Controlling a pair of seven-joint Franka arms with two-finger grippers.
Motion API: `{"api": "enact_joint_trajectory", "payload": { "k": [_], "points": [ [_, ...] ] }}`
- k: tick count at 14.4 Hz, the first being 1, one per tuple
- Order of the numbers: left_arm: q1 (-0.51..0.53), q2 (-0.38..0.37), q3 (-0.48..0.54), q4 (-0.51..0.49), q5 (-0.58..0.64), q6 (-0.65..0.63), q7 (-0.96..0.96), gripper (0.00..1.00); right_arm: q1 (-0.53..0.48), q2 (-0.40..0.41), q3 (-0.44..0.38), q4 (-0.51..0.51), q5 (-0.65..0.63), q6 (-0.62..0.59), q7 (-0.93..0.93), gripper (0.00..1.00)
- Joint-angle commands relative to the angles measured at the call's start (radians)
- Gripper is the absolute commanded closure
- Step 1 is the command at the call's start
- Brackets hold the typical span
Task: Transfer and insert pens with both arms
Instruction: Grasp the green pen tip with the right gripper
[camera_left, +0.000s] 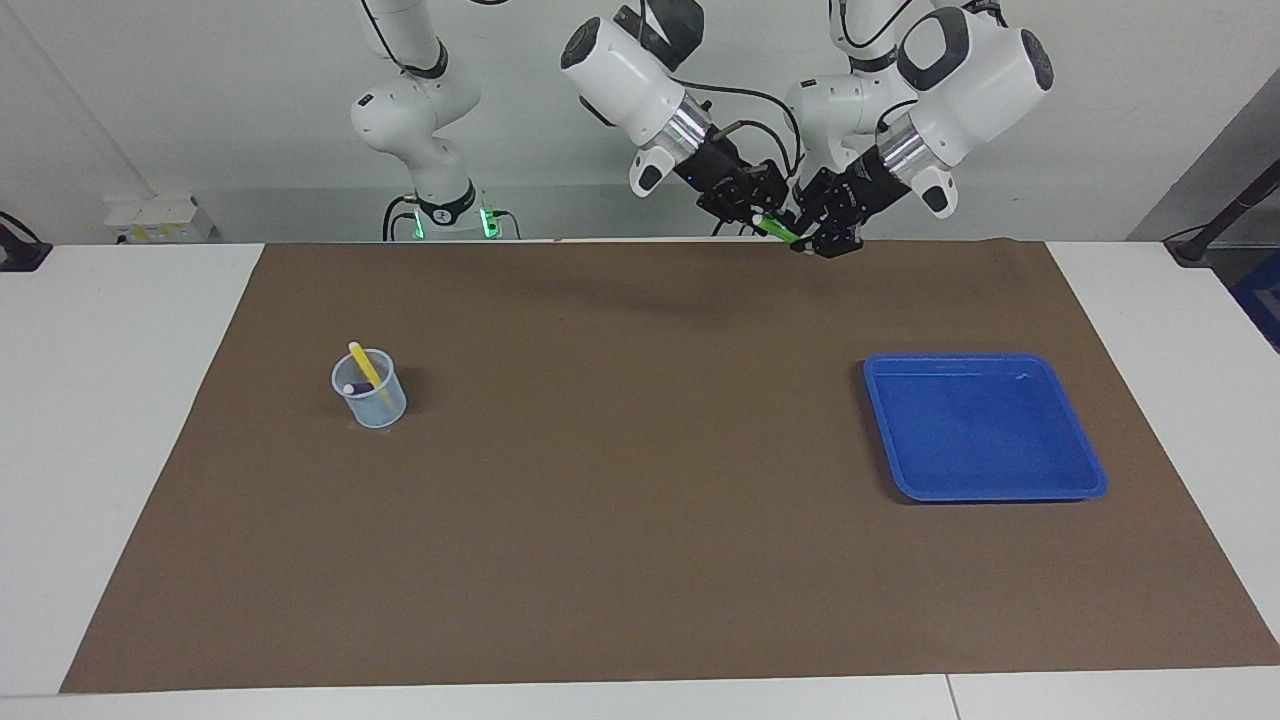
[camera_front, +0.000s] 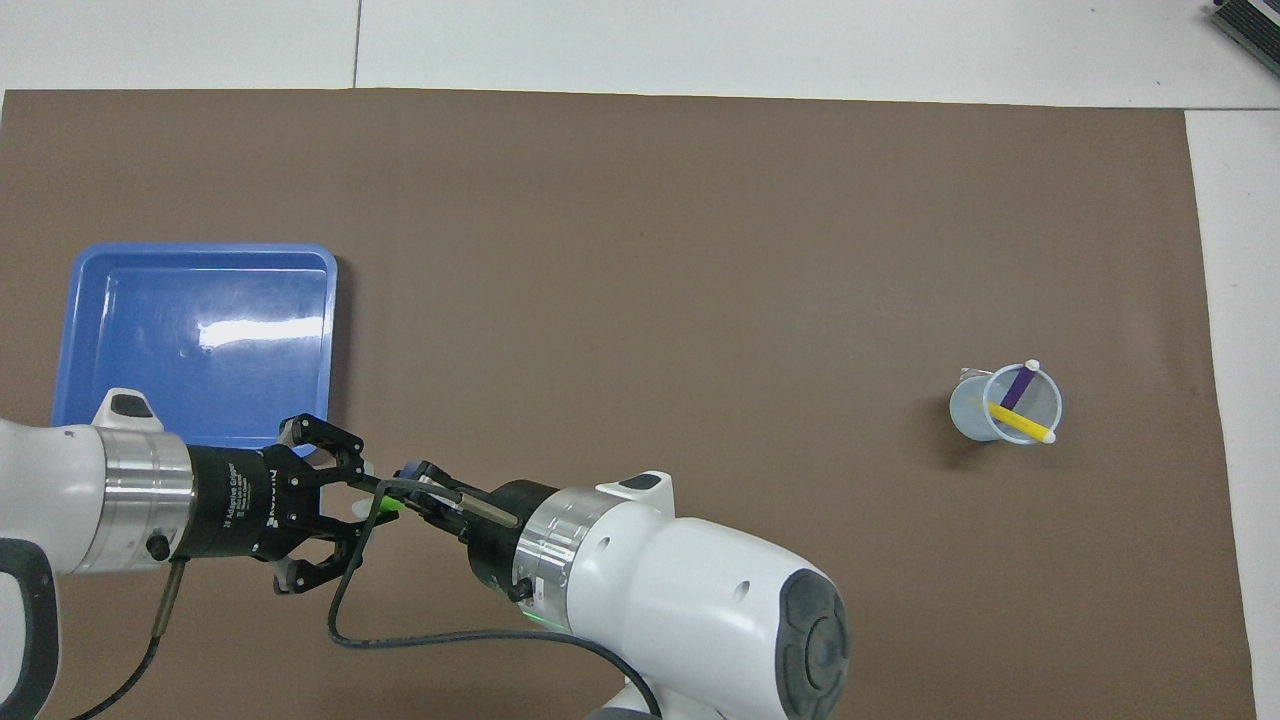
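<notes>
Above the mat's robot edge, both end effectors (camera_left: 790, 225) meet at the green pen (camera_left: 778, 231).

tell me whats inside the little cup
Two pens stand in the clear cup: the purple pen and the yellow pen, leaning across each other, cap ends above the rim. The cup's bottom under them is hidden from view.

White table (camera_left: 120, 420), brown mat (camera_left: 640, 520), blue tray (camera_left: 1085, 465), cup (camera_left: 385, 408)
</notes>
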Motion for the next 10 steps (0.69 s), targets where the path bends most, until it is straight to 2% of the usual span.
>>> {"api": "enact_joint_trajectory", "payload": {
  "k": [1, 3, 9, 10],
  "points": [
    [-0.011, -0.037, 0.002, -0.030, -0.014, 0.010, -0.018, 1.00, -0.003, 0.000, 0.002, -0.008, 0.025, 0.021, -0.032, 0.91],
    [-0.011, -0.037, 0.002, -0.030, -0.014, 0.008, -0.018, 1.00, -0.008, 0.000, 0.002, -0.008, 0.025, 0.021, -0.027, 1.00],
    [-0.013, -0.039, 0.001, -0.030, -0.011, 0.004, -0.004, 1.00, -0.016, 0.002, 0.002, -0.008, 0.027, 0.021, -0.027, 1.00],
    [-0.025, -0.039, -0.002, -0.030, -0.009, 0.007, 0.005, 0.64, -0.016, 0.002, 0.002, -0.007, 0.025, 0.021, -0.027, 1.00]
  ]
}}
